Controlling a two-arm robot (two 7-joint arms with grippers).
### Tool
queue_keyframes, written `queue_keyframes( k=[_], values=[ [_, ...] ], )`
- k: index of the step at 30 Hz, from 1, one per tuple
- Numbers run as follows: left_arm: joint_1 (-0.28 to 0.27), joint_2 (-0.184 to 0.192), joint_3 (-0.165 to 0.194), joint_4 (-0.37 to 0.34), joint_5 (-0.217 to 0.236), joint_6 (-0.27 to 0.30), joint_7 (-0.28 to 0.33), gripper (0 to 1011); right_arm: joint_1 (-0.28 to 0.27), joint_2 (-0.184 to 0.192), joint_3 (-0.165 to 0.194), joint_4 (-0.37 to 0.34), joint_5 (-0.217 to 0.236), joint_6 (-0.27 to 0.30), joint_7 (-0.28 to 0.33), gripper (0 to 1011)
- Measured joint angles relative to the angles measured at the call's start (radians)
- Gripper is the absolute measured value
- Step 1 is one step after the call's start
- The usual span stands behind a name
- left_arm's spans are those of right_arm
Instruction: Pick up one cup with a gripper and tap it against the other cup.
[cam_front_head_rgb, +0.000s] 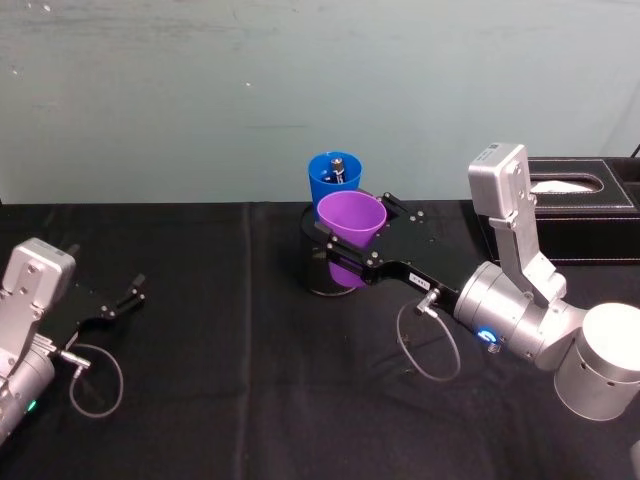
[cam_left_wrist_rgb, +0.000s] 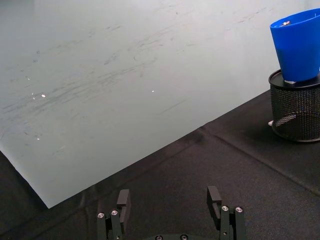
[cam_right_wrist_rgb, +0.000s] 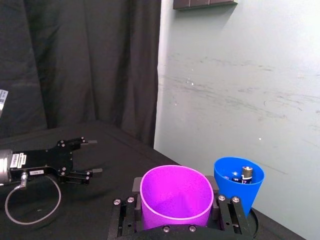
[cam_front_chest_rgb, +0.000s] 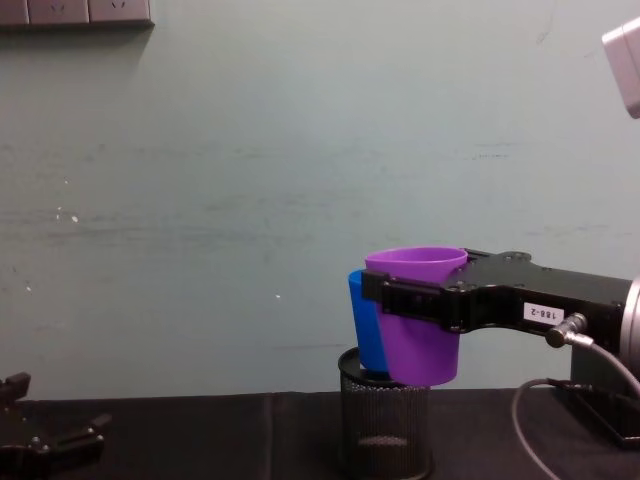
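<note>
Right hand (cam_front_head_rgb: 355, 240) clamped on purple cup (cam_front_head_rgb: 350, 214), raised just near of blue cup (cam_front_head_rgb: 324, 180) seated on mesh holder (cam_front_chest_rgb: 385, 420) at counter (cam_front_head_rgb: 220, 400) centre; contact not discernible. Left hand (cam_front_head_rgb: 125, 300) parked left, spread wide.

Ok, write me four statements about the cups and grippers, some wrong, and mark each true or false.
1. The right gripper is shut on the purple cup. True.
2. The blue cup stands directly on the cloth. False: it sits on the black mesh holder.
3. The left gripper holds the blue cup. False: it is open and empty, far off to the left.
4. A small dark object lies inside the blue cup. True.
</note>
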Motion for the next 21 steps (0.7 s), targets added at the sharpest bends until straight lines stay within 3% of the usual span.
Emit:
queue_keyframes(
  k=[21],
  values=[
    [0.0, 0.0, 0.0, 0.0, 0.0, 0.0, 0.0, 1000, 0.0, 0.0, 0.0, 0.0, 0.0, 0.0, 0.0, 741]
  ],
)
